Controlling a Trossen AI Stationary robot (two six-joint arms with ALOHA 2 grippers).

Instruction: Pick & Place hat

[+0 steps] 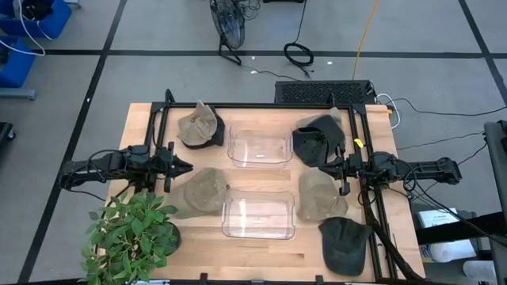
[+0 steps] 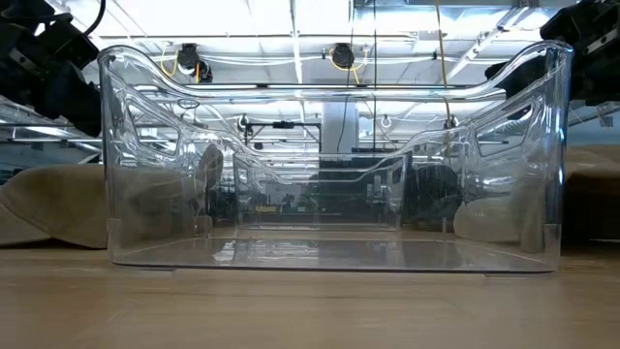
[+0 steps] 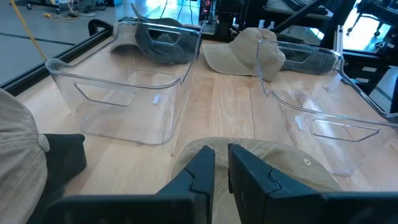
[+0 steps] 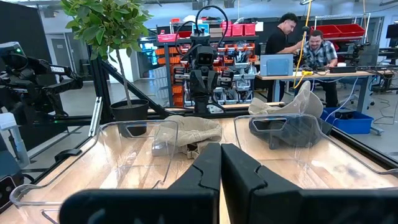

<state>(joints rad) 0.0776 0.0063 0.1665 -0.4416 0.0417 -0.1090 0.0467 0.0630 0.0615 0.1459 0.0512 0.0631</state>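
Clear bin (image 2: 329, 160) fills low view; high view shows second bin (image 1: 259, 148).

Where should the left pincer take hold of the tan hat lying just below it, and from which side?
Grip the soft crown of the tan hat, coming straight down from above. It lies flat on the table beside the near clear bin, so the rounded crown offers loose fabric to pinch. The left pincer is only slightly open, so open it wider first.
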